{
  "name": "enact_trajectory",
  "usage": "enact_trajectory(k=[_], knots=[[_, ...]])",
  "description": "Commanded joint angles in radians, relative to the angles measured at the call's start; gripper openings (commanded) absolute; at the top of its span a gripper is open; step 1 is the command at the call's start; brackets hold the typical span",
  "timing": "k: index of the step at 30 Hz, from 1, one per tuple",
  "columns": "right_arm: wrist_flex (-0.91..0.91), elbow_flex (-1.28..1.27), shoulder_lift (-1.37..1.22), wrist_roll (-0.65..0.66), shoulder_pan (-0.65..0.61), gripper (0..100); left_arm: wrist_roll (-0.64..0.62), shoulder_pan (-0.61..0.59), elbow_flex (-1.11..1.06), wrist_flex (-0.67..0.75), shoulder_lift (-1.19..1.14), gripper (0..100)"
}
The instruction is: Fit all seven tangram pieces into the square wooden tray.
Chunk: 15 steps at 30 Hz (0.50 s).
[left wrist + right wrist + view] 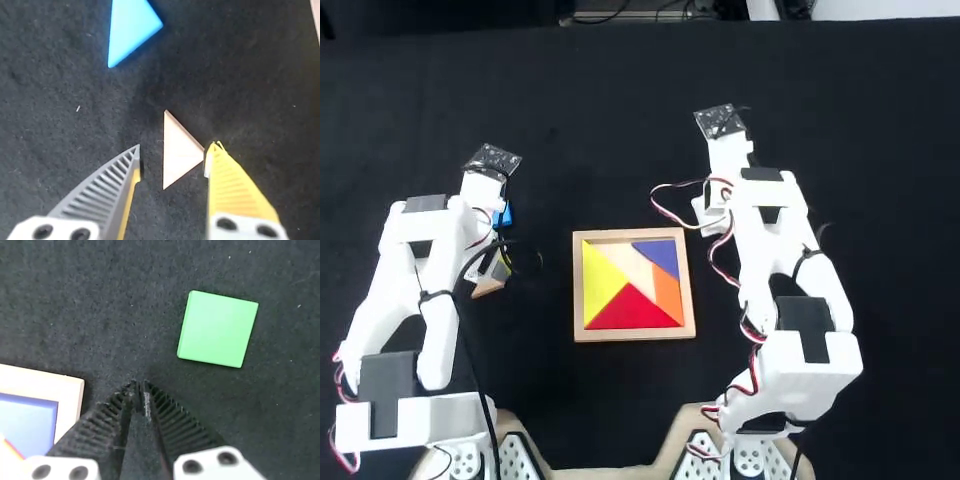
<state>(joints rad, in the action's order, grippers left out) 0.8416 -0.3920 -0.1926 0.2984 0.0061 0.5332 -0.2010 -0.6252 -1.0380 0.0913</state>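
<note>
On the left of the black worktop point(880, 150), the left arm bends over two loose pieces that lie left of the tray. The left hand point(175, 150) is spread open and low, and a pale triangle point(179, 152) lies flat between its fingers. The yellow fingertip point(214, 150) is just beside one corner of the triangle, and the grey fingertip point(134, 152) stands a little apart from its straight edge. A light blue triangle point(131, 27) lies flat farther away, well apart from the pale one. From above, it shows as a small blue patch beside the arm. The square wooden tray point(634, 334) sits in the middle, between the two arms. It holds a yellow triangle point(600, 280) on its left side, a red triangle point(632, 305) along the near edge, a dark blue piece point(660, 255) in the far right corner and an orange piece point(667, 290) on the right. A pale patch shows at the far middle, and I cannot tell whether it is bare floor or a piece. On the right, the right hand point(137, 387) has its fingers pressed together and holds nothing. It sits over bare worktop just off the tray's far right corner. A green square point(218, 329) lies flat near that hand, clear of both the hand and the tray.
</note>
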Motion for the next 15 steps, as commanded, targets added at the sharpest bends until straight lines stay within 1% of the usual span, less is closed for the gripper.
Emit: enact_trajectory(k=[1, 5, 10, 15], knots=[[-0.014, 0.001, 0.004, 0.002, 0.012, 1.2, 0.04, 0.005, 0.016, -0.011, 0.002, 21], [-0.014, 0.002, -0.012, 0.002, 0.012, 1.2, 0.077, 0.013, 0.016, -0.009, -0.026, 21], [-0.014, 0.005, -0.018, 0.002, 0.012, 1.2, 0.074, 0.01, 0.081, -0.011, -0.149, 25], [-0.014, 0.005, -0.019, 0.002, 0.012, 1.2, 0.049, 0.015, 0.122, -0.018, -0.192, 24]])
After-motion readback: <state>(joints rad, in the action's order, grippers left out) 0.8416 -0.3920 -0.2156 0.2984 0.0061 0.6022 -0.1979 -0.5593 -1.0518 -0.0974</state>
